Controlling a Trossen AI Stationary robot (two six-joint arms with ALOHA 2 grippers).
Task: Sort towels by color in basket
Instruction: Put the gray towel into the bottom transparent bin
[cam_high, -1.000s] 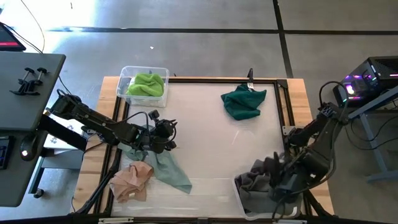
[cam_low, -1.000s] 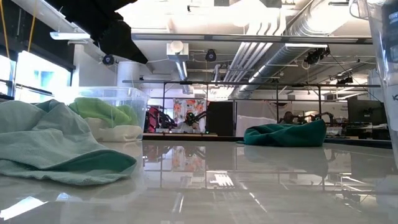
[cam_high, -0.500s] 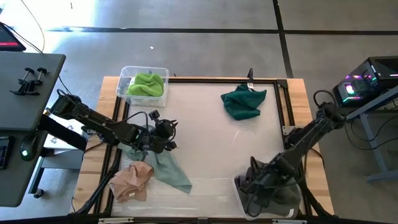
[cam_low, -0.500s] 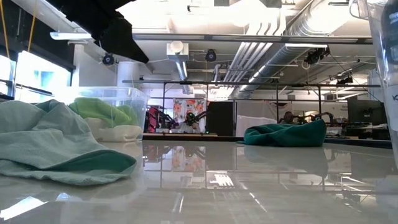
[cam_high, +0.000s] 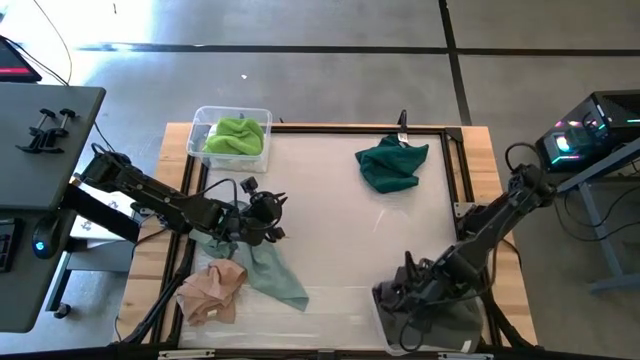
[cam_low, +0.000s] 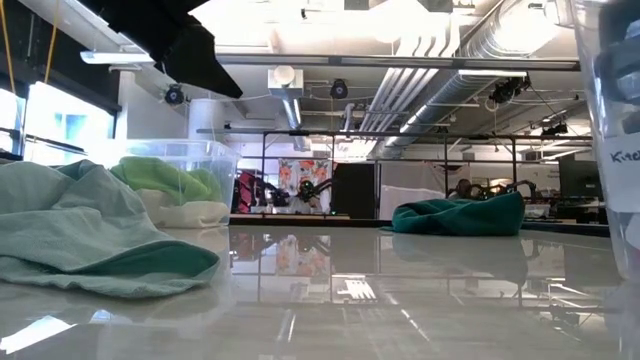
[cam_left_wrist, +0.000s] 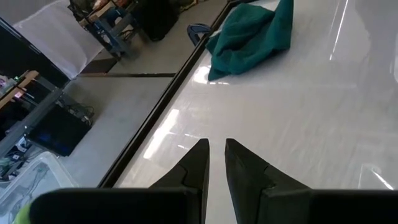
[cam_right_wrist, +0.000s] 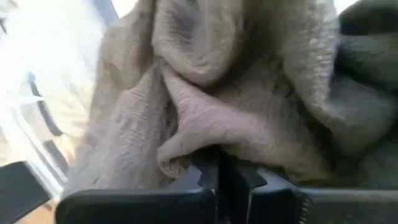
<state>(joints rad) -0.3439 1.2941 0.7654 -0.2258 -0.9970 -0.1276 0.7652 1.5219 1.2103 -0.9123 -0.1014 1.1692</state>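
The right claw (cam_right_wrist: 219, 177) is seen pressed shut into the folds of a grey towel (cam_right_wrist: 249, 93) inside the clear bin (cam_high: 385, 320) at the table's near right corner; whether a fold is pinched cannot be told. The left claw (cam_left_wrist: 214, 165), nearly closed and empty, is held above the pale mint towel (cam_high: 270, 272). A peach towel (cam_high: 212, 290) lies beside it, a dark teal towel (cam_high: 390, 165) at the far side, and a lime green towel (cam_high: 237, 135) in the far-left bin (cam_high: 200, 125).

Two dark, near-black jointed arms of rounded segments. Thin black cables looped along the left arm (cam_high: 150, 195) and the right arm (cam_high: 500, 215). Left gripper (cam_left_wrist: 215, 163) with two matte black, wedge-shaped fingers narrowing to blunt tips. Right gripper (cam_right_wrist: 221, 177) black likewise.
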